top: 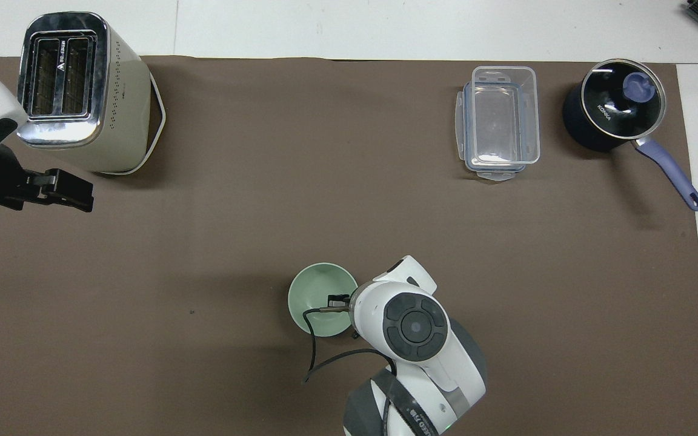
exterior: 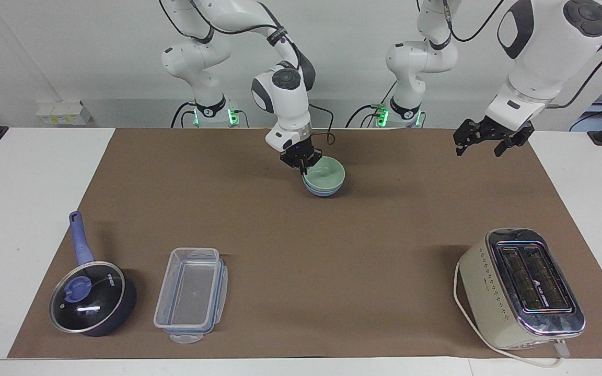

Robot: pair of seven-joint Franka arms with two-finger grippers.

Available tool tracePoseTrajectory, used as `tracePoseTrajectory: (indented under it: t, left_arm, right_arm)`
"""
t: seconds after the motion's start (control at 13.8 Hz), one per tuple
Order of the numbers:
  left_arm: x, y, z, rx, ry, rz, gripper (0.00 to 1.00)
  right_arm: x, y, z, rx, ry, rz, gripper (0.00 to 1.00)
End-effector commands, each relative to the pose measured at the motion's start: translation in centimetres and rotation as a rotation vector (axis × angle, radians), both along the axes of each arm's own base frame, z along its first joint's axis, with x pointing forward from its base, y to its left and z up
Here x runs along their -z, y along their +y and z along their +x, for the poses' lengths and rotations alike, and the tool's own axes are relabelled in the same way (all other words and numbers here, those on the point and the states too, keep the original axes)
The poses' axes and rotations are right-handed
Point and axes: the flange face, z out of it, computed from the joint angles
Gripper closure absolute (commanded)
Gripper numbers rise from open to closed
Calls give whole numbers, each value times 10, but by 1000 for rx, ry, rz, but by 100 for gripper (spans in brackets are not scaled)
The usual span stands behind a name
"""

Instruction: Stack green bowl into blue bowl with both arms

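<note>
two bowls sit one inside the other: one green bowl (exterior: pixel 328 174) rests in one blue bowl (exterior: pixel 322 191). seen from above, the pair is at 6 o'clock on the brown mat (exterior: pixel 332 261), close to the robots. only a thin blue edge shows under the green one.

two arms are here, each with one gripper. the right gripper (exterior: pixel 304 166) is down at the rim of the green bowl, at the bowl's 3 o'clock seen from above. i cannot tell if it is holding the rim or has let go. the left gripper (exterior: pixel 478 151) hangs in the air over the 9 o'clock edge of the mat. its jaws are spread wide apart and it holds nothing. that arm waits.

three other things stand on the mat, seen from above: one cream toaster (exterior: pixel 520 287) at 10 o'clock, one clear plastic box (exterior: pixel 191 292) at 1 o'clock, and one dark blue saucepan (exterior: pixel 89 298) with a glass lid at 2 o'clock. one white surface (exterior: pixel 19 209) lies under the mat.
</note>
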Motion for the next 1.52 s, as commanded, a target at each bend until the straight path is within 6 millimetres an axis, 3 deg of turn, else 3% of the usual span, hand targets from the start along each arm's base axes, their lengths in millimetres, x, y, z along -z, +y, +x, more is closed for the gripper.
tracePoseTrajectory:
  t: [0.0,0.22,0.51,0.72,0.94,1.09,1.23,1.45]
  left_arm:
    - [-4,3,2,0,10,-3,0]
    - [-4,3,2,0,10,-3,0]
    - [-4,3,2,0,10,-3,0]
    - [-4,3,2,0,10,-3,0]
    - [-4,3,2,0,10,-3,0]
    - [-4,3,2,0,10,-3,0]
    - [-4,3,2,0,10,-3,0]
    - [-4,3,2,0,10,-3,0]
  right_arm:
    - [-19,-3,1,29,1,25,41]
    - [-52,-31,10,63,-2,26,19]
    - [-101,-84,28,100,-43,19,9]
    - [-146,-157,56,88,-38,-5,2]
    - [-188,-240,83,108,-91,-13,0]
    - [-211,-284,101,100,-129,-71,0]
    - [-228,-308,119,83,-156,-156,0]
    - [-269,-328,140,116,-127,-171,0]
